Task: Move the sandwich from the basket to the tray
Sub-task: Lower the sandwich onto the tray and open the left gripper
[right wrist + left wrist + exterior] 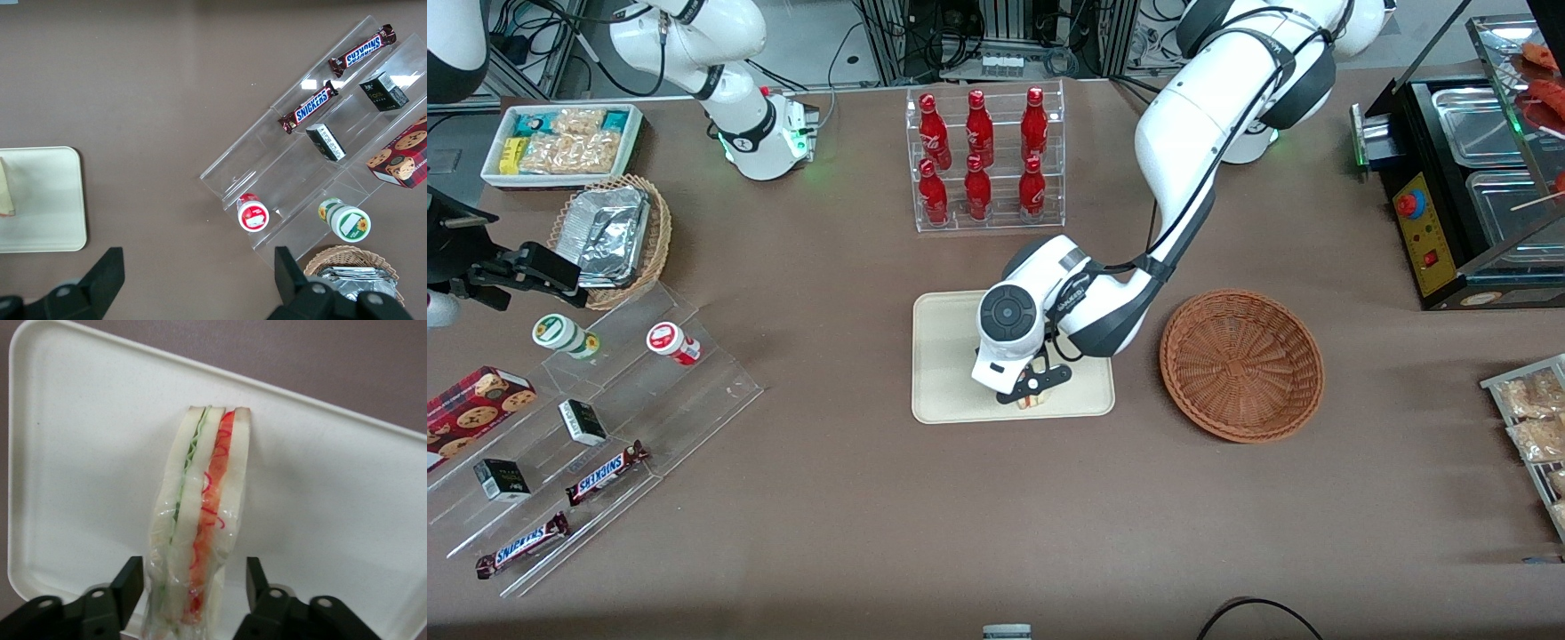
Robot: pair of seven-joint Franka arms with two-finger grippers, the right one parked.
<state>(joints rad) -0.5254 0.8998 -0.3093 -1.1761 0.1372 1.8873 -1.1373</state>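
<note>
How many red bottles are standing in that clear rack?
6 red bottles in the clear rack: three on the upper step, three on the lower. None seems hidden. The gripper is over the tray, open around the sandwich.

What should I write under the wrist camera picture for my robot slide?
Left gripper, jaws open on either side of the wrapped sandwich, which rests on the cream tray.
</note>
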